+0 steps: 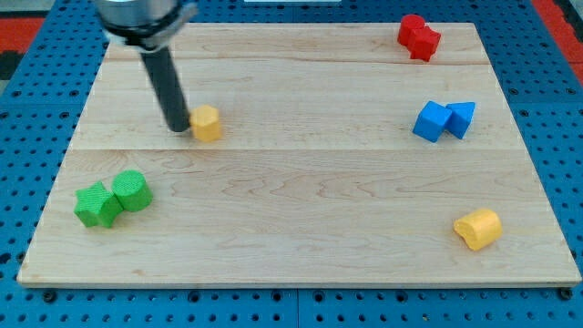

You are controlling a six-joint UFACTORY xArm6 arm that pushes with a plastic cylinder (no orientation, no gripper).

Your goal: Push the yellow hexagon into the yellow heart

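The yellow hexagon [207,122] lies in the upper left part of the wooden board. The yellow heart [478,228] lies far off at the lower right of the board. My tip [178,128] is the lower end of a dark rod that comes down from the view's top left. It stands just to the left of the yellow hexagon, touching it or nearly so.
Two green blocks [113,199] lie together at the lower left. Two blue blocks [444,120] lie together at the right. Red blocks [418,37] lie at the top right corner. The board [301,264] rests on a blue perforated surface.
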